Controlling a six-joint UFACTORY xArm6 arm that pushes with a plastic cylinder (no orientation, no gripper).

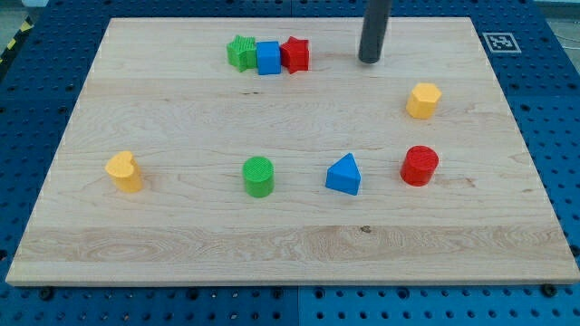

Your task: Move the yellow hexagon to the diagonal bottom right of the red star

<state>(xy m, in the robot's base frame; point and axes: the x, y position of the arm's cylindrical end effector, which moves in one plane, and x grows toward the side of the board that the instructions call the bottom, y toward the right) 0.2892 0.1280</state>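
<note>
The yellow hexagon [423,100] sits on the wooden board at the view's right. The red star [294,54] sits near the view's top, touching a blue cube [268,57] on its left. My tip [369,60] rests on the board to the right of the red star and up-left of the yellow hexagon, touching neither.
A green star [241,52] adjoins the blue cube's left side. A red cylinder [420,166] lies below the yellow hexagon. A blue triangle [343,174], a green cylinder [258,176] and a yellow heart-like block [124,171] lie across the lower middle. The board [181,244] ends near all view edges.
</note>
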